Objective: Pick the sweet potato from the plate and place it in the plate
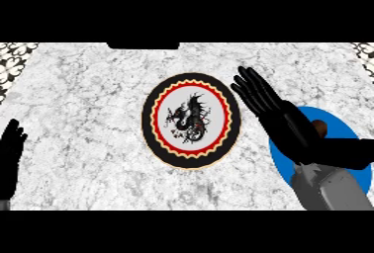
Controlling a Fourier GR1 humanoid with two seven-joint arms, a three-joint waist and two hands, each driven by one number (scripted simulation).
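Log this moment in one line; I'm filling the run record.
right hand: open over blue plate | sweet potato: mostly hidden | left hand: resting

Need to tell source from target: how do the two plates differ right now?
The dragon plate has a black rim, a red-and-cream ring and a dragon at its centre; the blue plate is plain. The dragon plate lies fully in view and bare; the blue plate is largely hidden under the right hand, with a brown bit, likely the sweet potato, showing. Both lie flat on the counter.

The right hand point(281, 118) stretched flat-fingered over a blue plate point(343, 131), a sweet potato point(319, 128) peeking beside its palm, a dragon-patterned plate point(191, 119) just left of its fingertips, the left hand point(10, 155) resting far left.
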